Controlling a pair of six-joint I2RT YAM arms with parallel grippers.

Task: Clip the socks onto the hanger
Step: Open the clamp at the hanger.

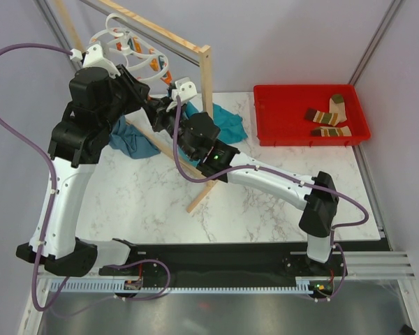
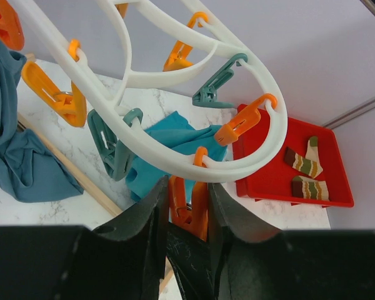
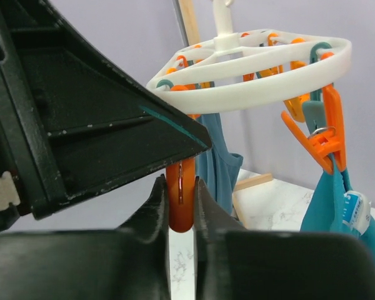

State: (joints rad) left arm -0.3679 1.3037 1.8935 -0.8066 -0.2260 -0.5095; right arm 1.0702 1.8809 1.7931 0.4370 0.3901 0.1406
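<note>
Hanger (image 3: 256, 90) has an orange clip (image 3: 182, 212) pinched in right gripper (image 3: 180, 187); left gripper (image 2: 187, 187) narrowly clasps one too.

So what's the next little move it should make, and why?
Probably the left tool should release the orange clip it pinches. Both socks lie in the red tray, unheld, while the right tool also pinches an orange clip on the hanger.

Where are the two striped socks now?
In the top view, the socks lie side by side in the red tray at the far right corner of the table, apart from the hanger at far left.
</note>
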